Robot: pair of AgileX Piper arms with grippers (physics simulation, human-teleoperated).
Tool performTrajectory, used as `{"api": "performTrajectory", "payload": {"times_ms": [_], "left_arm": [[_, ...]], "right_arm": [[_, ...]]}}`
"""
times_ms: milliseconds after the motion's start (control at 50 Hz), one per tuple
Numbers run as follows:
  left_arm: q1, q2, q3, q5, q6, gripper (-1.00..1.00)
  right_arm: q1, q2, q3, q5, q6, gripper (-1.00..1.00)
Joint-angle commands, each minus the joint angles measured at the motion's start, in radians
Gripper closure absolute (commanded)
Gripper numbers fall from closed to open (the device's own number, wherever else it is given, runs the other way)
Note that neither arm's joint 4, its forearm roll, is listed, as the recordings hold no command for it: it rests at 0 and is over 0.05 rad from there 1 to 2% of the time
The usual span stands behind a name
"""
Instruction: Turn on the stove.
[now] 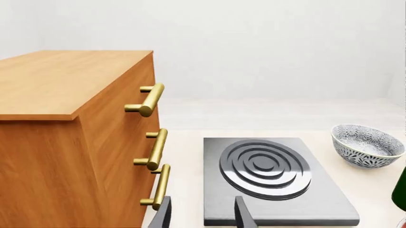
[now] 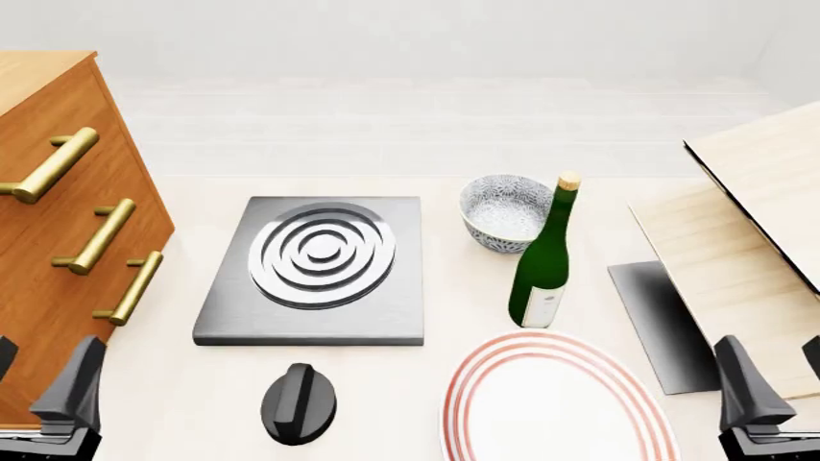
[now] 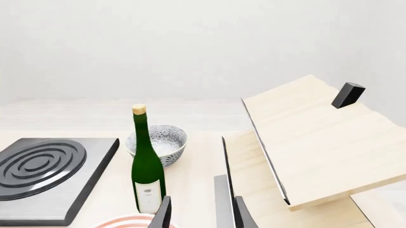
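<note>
The stove [image 2: 397, 288] is a flat brushed-grey slab with silver burner rings, lying left of the table's middle. Its black ridged knob [image 2: 299, 403] sits apart on the table, just in front of the slab's near edge. My left gripper [image 2: 38, 379] hangs open at the near left corner, left of the knob, holding nothing. In the left wrist view the stove [image 1: 317, 204] lies ahead of the open left gripper [image 1: 203, 216]; the knob is out of that view. My right gripper [image 2: 779, 379] is open at the near right, far from the knob. It is empty in its own view too [image 3: 201, 216], where the stove [image 3: 95, 161] is seen.
A wooden drawer cabinet [image 2: 52, 240] with brass handles stands at the left. A patterned bowl [image 2: 506, 211] and a green bottle [image 2: 544, 259] stand right of the stove. A white red-ringed plate [image 2: 558, 403] lies near the front. A pale wooden structure [image 2: 756, 221] overhangs a dark grey panel [image 2: 660, 327] at the right.
</note>
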Motion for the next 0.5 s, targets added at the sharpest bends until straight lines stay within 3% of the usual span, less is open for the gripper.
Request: {"api": "performTrajectory", "payload": {"times_ms": [20, 180, 200, 280, 300, 360, 440, 500], "left_arm": [[-0.008, 0.002, 0.0, 0.004, 0.0, -1.0], [-0.001, 0.002, -0.003, 0.006, 0.017, -1.0], [0.008, 0.031, -0.009, -0.001, 0.048, -1.0], [0.002, 0.126, -0.024, -0.037, 0.007, -1.0], [0.013, 0.16, -0.028, -0.045, 0.056, -1.0], [0.009, 0.179, -0.051, -0.032, 0.025, -1.0], [-0.01, 0.274, -0.143, -0.01, 0.045, -1.0], [-0.039, 0.329, -0.163, -0.021, 0.077, -1.0]], "right_arm": [[0.0, 0.011, -0.002, -0.008, 0.003, -1.0], [0.0, 0.004, -0.004, 0.001, 0.001, -1.0], [0.0, 0.005, -0.003, -0.001, 0.001, -1.0], [0.0, 0.007, -0.002, -0.004, 0.001, -1.0], [0.0, 0.007, -0.003, -0.003, 0.002, -1.0], [0.0, 0.007, -0.002, -0.004, 0.002, -1.0], [0.0, 0.006, -0.002, -0.003, 0.002, -1.0], [0.0, 0.005, -0.003, 0.0, 0.002, -1.0]]}}
